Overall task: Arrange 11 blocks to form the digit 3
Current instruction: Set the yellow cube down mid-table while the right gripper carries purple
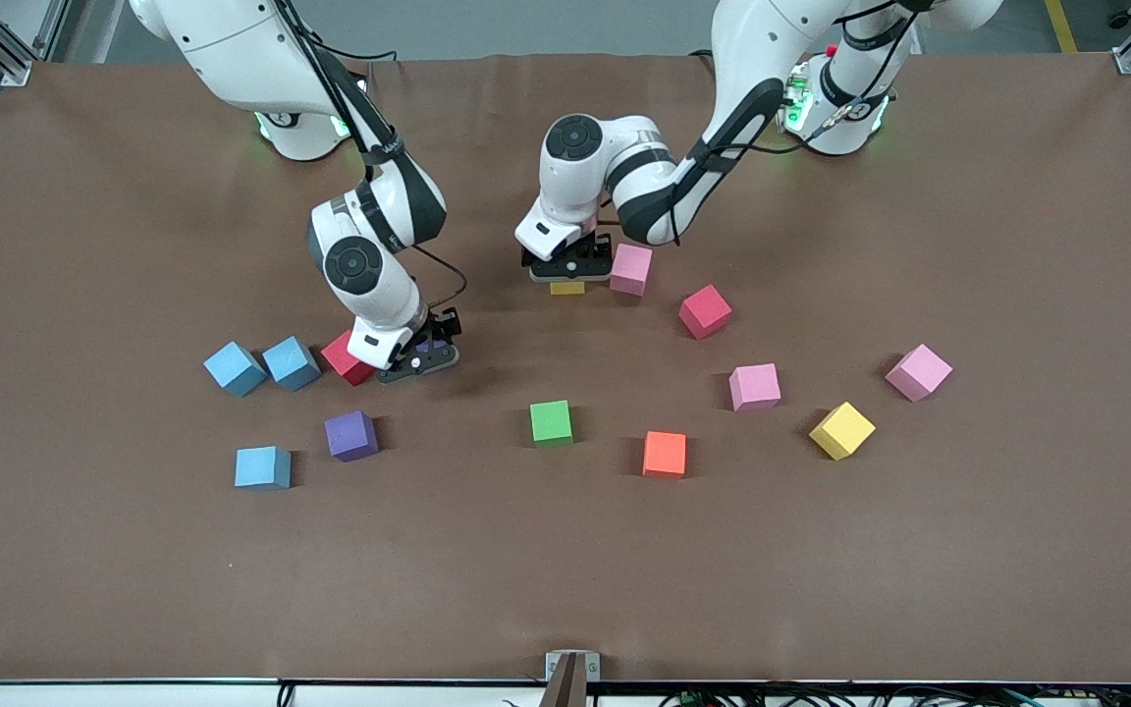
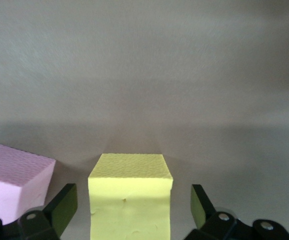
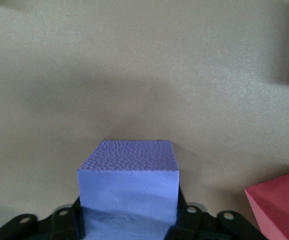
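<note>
Left gripper (image 2: 129, 210) a little above table, jaws apart astride yellow block (image 2: 130, 197), beside pink block (image 2: 14, 182). Right gripper (image 3: 128, 220) closes on purple block (image 3: 129, 182), red block (image 3: 279, 210) beside it.

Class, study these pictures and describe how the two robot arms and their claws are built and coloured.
Both arms have glossy white shells with black joint bands and round dark grey caps at the joints. Black cables run along each arm, and green lights glow at both bases. The left claw and the right claw are black, with small silver screws showing at the base of the fingers.
</note>
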You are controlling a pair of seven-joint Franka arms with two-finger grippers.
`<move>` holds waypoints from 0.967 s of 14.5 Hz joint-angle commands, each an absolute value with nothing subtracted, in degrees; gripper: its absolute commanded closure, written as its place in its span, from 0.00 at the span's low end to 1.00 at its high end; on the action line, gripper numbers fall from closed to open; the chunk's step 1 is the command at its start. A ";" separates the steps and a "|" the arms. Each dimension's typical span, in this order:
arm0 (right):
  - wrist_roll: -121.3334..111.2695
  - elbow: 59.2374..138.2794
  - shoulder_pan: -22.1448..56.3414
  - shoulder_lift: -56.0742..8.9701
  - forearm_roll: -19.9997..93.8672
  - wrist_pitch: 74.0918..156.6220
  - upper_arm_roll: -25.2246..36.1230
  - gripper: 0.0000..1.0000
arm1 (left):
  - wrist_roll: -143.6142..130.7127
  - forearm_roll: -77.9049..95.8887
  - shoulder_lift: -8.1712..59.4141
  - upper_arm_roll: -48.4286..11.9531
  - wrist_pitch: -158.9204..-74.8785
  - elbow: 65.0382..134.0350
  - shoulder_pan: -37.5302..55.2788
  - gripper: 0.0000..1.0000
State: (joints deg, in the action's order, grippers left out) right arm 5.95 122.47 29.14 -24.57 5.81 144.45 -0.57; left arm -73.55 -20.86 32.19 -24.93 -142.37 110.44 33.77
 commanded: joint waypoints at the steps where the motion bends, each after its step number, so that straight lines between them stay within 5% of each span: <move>1: 6.33 122.70 29.71 -24.35 6.15 145.11 -0.09 0.66 | -74.79 -21.71 26.56 -25.58 -137.12 109.86 33.05 0.00; 10: -2.35 122.78 29.97 -23.38 6.06 144.41 -0.09 0.68 | -81.89 -12.26 15.73 -25.49 -113.49 108.02 20.41 0.00; 14: -14.80 123.31 33.48 -19.78 6.06 141.95 -0.18 0.68 | -90.93 -6.24 15.65 -25.40 -113.64 108.89 17.58 0.00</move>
